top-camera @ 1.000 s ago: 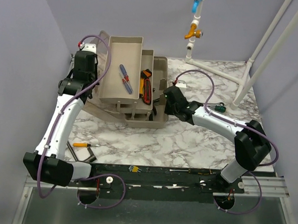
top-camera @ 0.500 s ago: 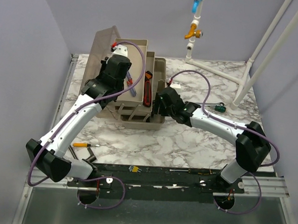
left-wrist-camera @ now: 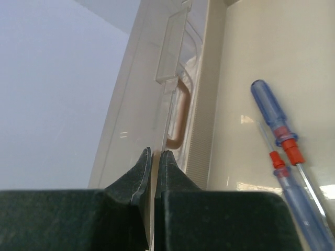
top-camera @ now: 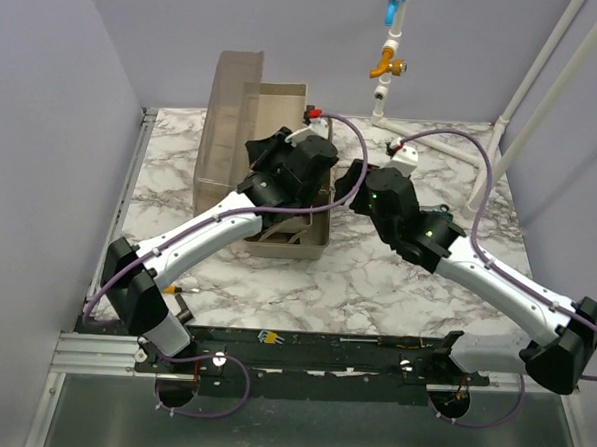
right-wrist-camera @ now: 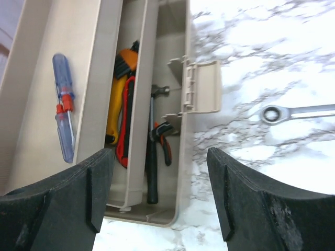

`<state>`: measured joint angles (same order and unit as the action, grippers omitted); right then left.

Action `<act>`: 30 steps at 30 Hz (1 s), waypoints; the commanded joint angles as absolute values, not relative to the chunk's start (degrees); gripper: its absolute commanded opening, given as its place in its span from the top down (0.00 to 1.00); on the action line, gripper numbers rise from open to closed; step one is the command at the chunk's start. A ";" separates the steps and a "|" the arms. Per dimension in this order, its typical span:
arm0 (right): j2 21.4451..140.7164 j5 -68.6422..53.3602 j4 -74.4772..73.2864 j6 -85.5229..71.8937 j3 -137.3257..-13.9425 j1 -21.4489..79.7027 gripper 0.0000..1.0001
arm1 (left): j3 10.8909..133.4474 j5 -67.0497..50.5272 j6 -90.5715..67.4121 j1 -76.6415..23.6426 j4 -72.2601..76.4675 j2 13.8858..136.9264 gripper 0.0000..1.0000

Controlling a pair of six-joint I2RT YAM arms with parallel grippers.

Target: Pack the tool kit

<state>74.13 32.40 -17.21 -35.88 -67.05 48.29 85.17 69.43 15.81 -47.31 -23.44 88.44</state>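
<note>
The tan tool kit box stands at the table's back left, its translucent lid raised upright. My left gripper is shut on the lid's thin edge, beside the tray that holds two blue screwdrivers. My right gripper hangs open above the box's right side with nothing between its fingers. Below it the box holds a yellow and a red knife, a hammer and pliers. The blue screwdrivers lie in the tray.
A silver wrench lies on the marble to the right of the box, past its open latch. An orange-handled screwdriver and small hex keys lie near the front edge. White pipe stands rise at the back right.
My left arm swung right across the box, and the lid came up from leaning back to upright. My right gripper opened and drew back from the box.
</note>
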 commanded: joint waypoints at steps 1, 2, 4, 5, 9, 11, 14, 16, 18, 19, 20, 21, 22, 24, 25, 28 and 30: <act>66.48 45.42 -17.23 -33.72 -63.30 47.99 0.22 | 88.10 72.39 18.29 -52.14 -16.19 94.38 1.00; 64.93 47.47 -17.23 -33.29 -62.94 47.99 0.22 | 89.01 72.76 18.36 -53.00 -16.29 95.78 1.00; 62.43 51.00 -16.99 -31.99 -62.33 47.94 0.22 | 90.38 73.80 18.66 -54.94 -15.97 98.84 0.99; 61.34 52.40 -16.81 -31.56 -62.02 47.86 0.22 | 90.46 74.29 18.84 -55.88 -15.19 100.27 0.96; 56.78 53.78 -15.16 -29.50 -60.58 47.64 0.22 | 92.30 72.87 14.93 -58.19 -15.59 104.86 0.73; 55.12 53.98 -14.60 -28.67 -59.97 47.64 0.23 | 97.30 69.60 6.01 -58.92 -25.24 107.56 0.58; 53.30 54.49 -14.43 -28.57 -58.93 47.64 0.23 | 104.19 63.23 -4.32 -59.10 -36.93 111.62 0.39; 52.19 54.29 -13.99 -28.49 -58.42 47.58 0.23 | 106.37 59.98 -6.40 -59.32 -38.32 113.36 0.32; 51.73 54.52 -13.89 -28.16 -58.31 47.57 0.24 | 108.29 56.51 -9.06 -59.41 -39.95 114.52 0.29; 51.55 54.75 -13.89 -27.99 -58.27 47.56 0.24 | 109.00 54.57 -10.28 -59.33 -40.46 114.69 0.29; 51.42 55.07 -13.89 -27.83 -58.21 47.55 0.24 | 109.25 52.75 -11.12 -59.33 -40.39 114.46 0.28; 51.42 55.42 -13.89 -27.61 -58.21 47.59 0.24 | 109.49 50.87 -12.14 -59.12 -40.43 114.10 0.26; 51.40 55.52 -13.89 -27.39 -58.14 47.51 0.24 | 109.51 47.55 -13.48 -58.84 -40.43 113.44 0.26; 51.62 56.04 -13.89 -27.21 -58.12 47.54 0.24 | 108.56 42.08 -15.63 -58.00 -39.31 111.54 0.26; 51.80 56.07 -13.89 -27.22 -57.97 47.51 0.24 | 107.86 39.06 -16.12 -57.72 -38.49 110.23 0.26; 52.59 56.06 -13.89 -27.39 -57.37 47.48 0.24 | 105.42 32.76 -17.69 -56.65 -35.99 105.78 0.24; 53.15 55.98 -13.90 -28.68 -56.40 47.36 0.24 | 104.85 27.93 -19.53 -54.93 -36.28 102.80 0.22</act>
